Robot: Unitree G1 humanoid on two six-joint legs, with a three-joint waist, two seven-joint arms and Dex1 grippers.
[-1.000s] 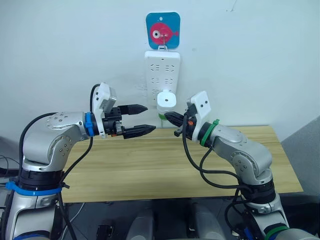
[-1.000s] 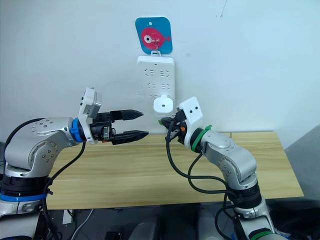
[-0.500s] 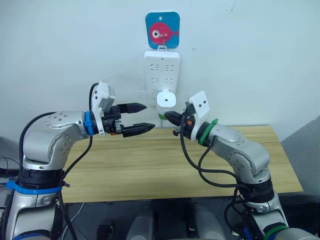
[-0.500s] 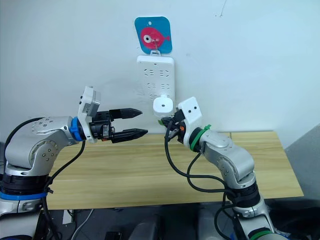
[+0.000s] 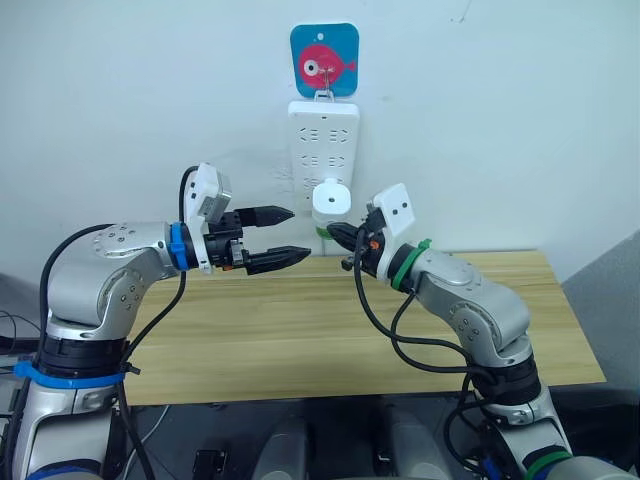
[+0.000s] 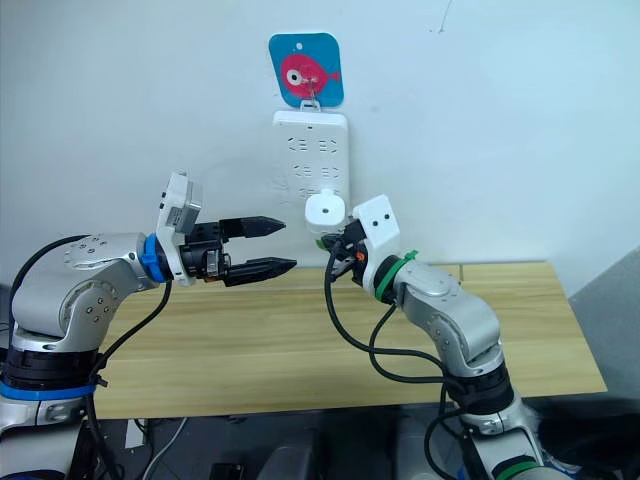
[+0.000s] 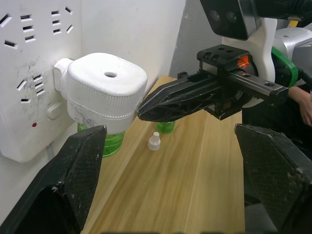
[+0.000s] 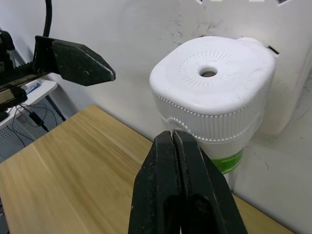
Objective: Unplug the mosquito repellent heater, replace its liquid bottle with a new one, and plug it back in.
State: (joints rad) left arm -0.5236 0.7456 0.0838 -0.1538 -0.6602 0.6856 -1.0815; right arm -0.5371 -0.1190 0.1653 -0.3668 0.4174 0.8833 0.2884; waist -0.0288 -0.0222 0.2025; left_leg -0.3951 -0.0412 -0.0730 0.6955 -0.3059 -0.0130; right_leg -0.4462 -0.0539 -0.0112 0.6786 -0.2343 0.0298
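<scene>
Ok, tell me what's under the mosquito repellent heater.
Its liquid bottle, green, hangs below the mosquito repellent heater; its neck is hidden inside. On the table beneath lie a white cap and another green bottle.

Head stereo pair looks forward and slightly down from behind both arms, facing wall, power strip (image 5: pixel 324 140) and wooden table (image 5: pixel 300 330); mid-range, both eyes share same scene. Left wrist camera sits close, looking along own fingers toward mosquito repellent heater (image 7: pixel 105 87), catching right gripper (image 7: pixel 146 108) opposite. Right wrist camera closer still, facing same heater, left gripper (image 8: pixel 105 74) in background.
</scene>
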